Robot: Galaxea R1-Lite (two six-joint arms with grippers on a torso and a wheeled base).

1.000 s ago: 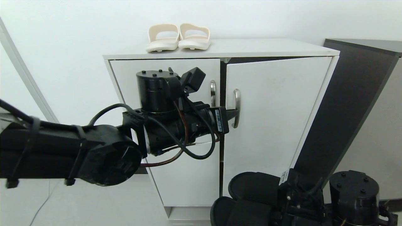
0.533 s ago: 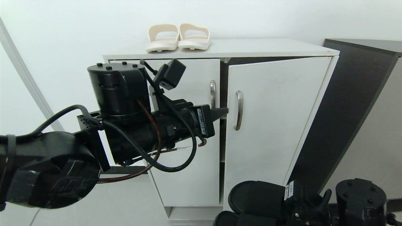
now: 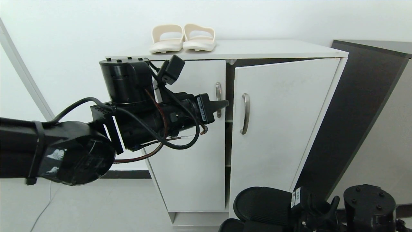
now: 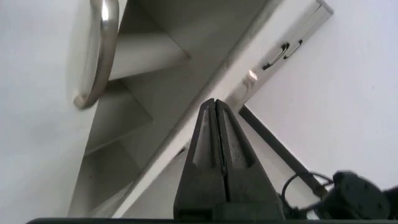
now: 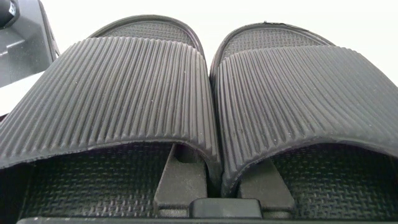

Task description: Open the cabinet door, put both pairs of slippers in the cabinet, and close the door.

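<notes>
- Currently nearest, low on the right: the right gripper is clamped on the black slippers. One of its fingers sits under each strap, and the pair's two inner walls are pinched between them. Judgement: this grip carries both slippers as one load, and holding them low keeps them clear of the door's swing.
- Further out, mid-height: the left gripper has its fingers pressed together with nothing between them. The tip is level with the handles, just beside the left door handle and at the gap between the doors. I cannot tell whether it touches anything.
- Right door: ajar, its handle side standing out from the cabinet front. The right door handle is free of the gripper. The dark gap shows a shelf inside.
- Judgement: opening has begun but is not finished, and the gap looks too narrow for the slippers. Closed fingers suit hooking behind the door's free edge and sweeping it outward. The risk is slipping off that edge.
- Left door: shut, flush with the frame.
- Far, on the cabinet top: the beige slippers lie side by side, touching, towards the left rear. Judgement: this is the second pair, waiting untouched until the door is open and a gripper is free.
</notes>
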